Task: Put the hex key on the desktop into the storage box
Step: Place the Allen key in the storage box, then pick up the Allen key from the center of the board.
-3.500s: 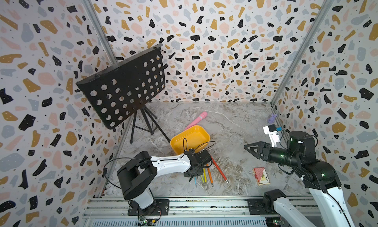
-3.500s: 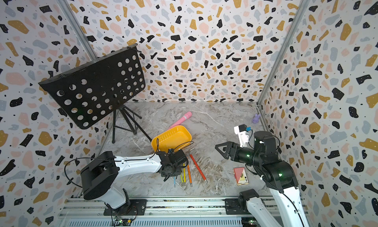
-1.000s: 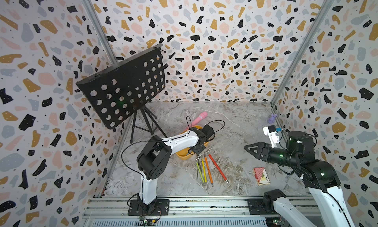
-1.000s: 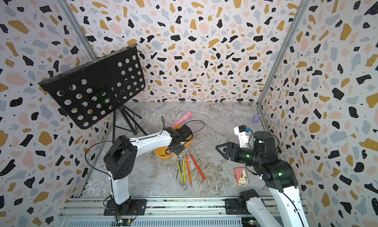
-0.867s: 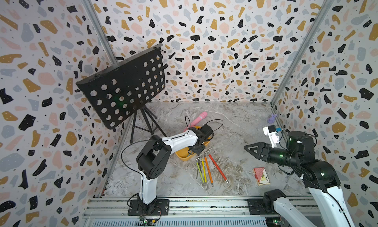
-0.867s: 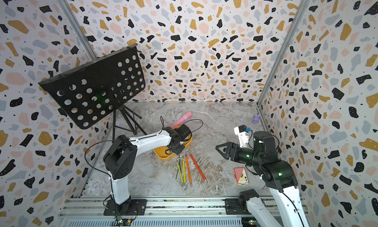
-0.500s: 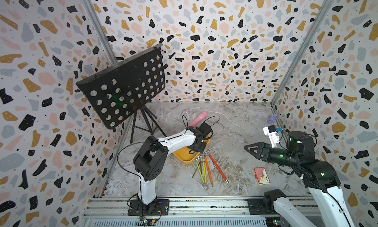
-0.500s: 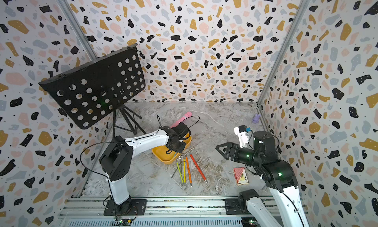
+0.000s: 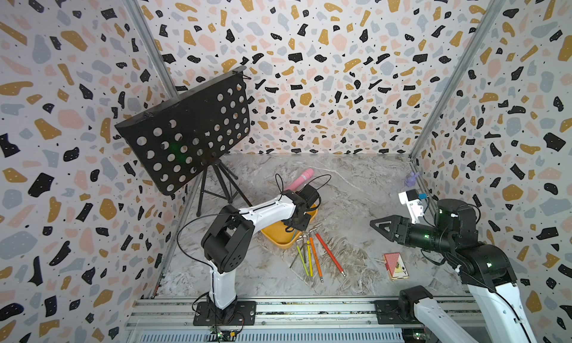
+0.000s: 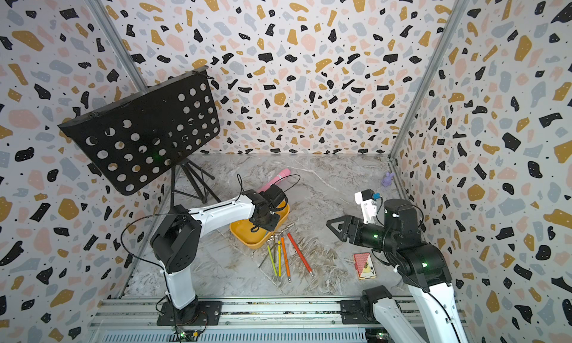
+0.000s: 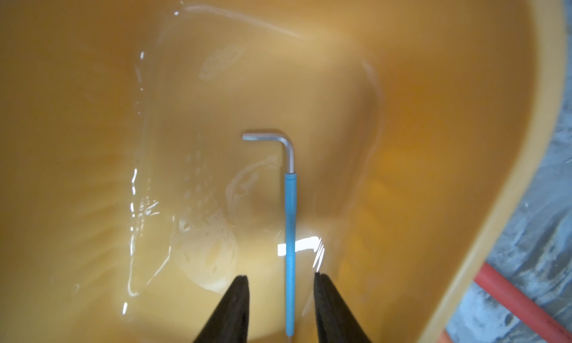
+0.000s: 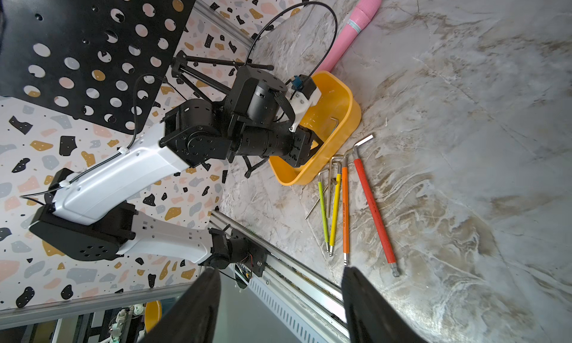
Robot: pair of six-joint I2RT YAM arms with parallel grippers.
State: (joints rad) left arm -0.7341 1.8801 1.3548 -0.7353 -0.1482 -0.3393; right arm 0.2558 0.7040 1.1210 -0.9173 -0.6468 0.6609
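both top views look down from high on the whole desktop (image 9: 356,183). the left wrist view looks into the box (image 11: 433,78) from very close; the right wrist view sees it from farther.

Blue-sleeved hex key (image 11: 290,233) inside yellow-orange storage box (image 11: 464,109) on marble desktop (image 9: 356,186).
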